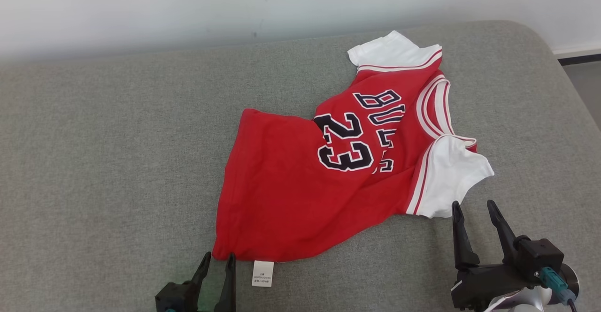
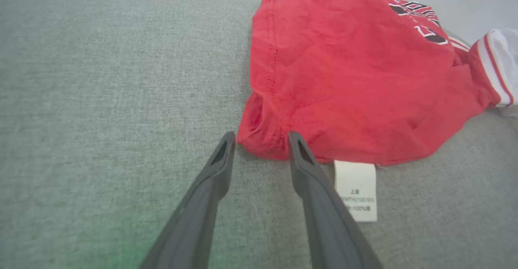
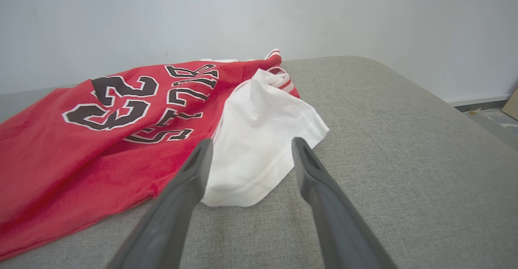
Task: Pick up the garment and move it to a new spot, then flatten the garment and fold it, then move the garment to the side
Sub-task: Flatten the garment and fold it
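Red garment (image 1: 291,194), left end effector (image 1: 219,256) perhaps touching

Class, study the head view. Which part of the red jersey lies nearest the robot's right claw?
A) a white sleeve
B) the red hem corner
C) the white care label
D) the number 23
A: the right claw points at the white sleeve, its tips just short of the sleeve's edge, while the care label lies over by the left claw.
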`<state>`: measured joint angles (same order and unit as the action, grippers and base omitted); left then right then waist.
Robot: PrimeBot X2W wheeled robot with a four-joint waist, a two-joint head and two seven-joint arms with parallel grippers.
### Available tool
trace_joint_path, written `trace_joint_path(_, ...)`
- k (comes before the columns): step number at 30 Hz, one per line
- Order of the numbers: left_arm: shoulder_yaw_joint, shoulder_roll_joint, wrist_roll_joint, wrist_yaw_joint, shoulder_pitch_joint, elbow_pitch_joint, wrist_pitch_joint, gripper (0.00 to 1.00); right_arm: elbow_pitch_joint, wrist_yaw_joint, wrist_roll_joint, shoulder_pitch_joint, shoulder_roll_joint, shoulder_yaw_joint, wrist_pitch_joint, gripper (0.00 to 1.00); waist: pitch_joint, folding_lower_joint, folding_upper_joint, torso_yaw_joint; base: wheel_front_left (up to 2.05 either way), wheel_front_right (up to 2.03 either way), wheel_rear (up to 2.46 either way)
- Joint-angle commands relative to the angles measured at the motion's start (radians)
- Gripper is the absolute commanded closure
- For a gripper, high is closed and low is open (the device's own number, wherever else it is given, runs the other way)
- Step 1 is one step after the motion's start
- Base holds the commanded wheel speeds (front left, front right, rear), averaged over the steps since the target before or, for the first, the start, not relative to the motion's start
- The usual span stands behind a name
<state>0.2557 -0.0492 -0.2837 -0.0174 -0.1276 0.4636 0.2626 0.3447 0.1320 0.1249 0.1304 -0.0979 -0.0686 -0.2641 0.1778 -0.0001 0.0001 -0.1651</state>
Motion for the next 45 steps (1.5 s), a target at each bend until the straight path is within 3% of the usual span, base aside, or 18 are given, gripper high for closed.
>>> trace_joint_path(1,0.001,-0.002,-0.001,0.001,-0.006,-0.003,0.003,0.31,0.003,-0.003,0.007,0.003,-0.003,0.001,0.0,0.0,-0.001,0.0001,-0.0001,-0.002,0.0,0.0,0.0)
trace_joint_path(2,0.001,-0.002,0.0,0.002,-0.008,-0.002,0.003,0.24,0.004,-0.003,0.008,0.002,-0.004,0.003,0.0,0.0,-0.002,0.0001,-0.0001,-0.003,0.0,0.0,0.0)
trace_joint_path(5,-0.002,-0.002,0.005,0.001,-0.017,0.001,0.003,0.18,0.005,-0.003,0.008,0.002,-0.007,0.005,0.0,0.0,-0.002,0.0001,-0.0001,-0.008,0.0,0.0,0.0)
trace_joint_path(9,-0.006,-0.002,0.016,-0.002,-0.02,0.008,0.003,0.28,0.005,-0.003,0.009,0.001,-0.008,0.005,0.0,0.0,0.0,0.0001,-0.0001,-0.013,0.0,0.0,0.0)
trace_joint_path(12,-0.008,-0.002,0.021,-0.004,-0.026,0.015,0.003,0.82,0.005,-0.003,0.01,0.0,-0.009,0.003,0.0,0.0,0.001,0.0001,-0.0001,-0.014,0.0,0.0,0.0)
trace_joint_path(13,-0.008,-0.002,0.022,-0.004,-0.027,0.019,0.003,0.96,0.005,-0.003,0.01,-0.001,-0.009,0.003,0.0,0.0,0.001,0.0001,-0.0001,-0.014,0.0,0.0,0.0)
trace_joint_path(14,-0.009,-0.002,0.022,-0.004,-0.027,0.024,0.003,1.0,0.005,-0.003,0.01,-0.002,-0.009,0.002,0.0,0.0,0.001,0.0001,-0.0001,-0.014,0.0,0.0,0.0)
trace_joint_path(25,-0.021,-0.002,0.013,0.001,-0.022,0.045,0.003,1.0,0.023,-0.003,0.025,0.028,-0.028,-0.048,0.0,0.0,0.012,0.0001,-0.0001,0.0,0.0,0.0,0.0)
trace_joint_path(45,-0.003,-0.004,0.036,0.001,-0.082,0.043,-0.001,1.0,0.283,-0.003,0.012,0.245,-0.12,-0.101,0.0,0.0,0.108,0.0001,-0.0001,0.046,0.0,0.0,0.0)
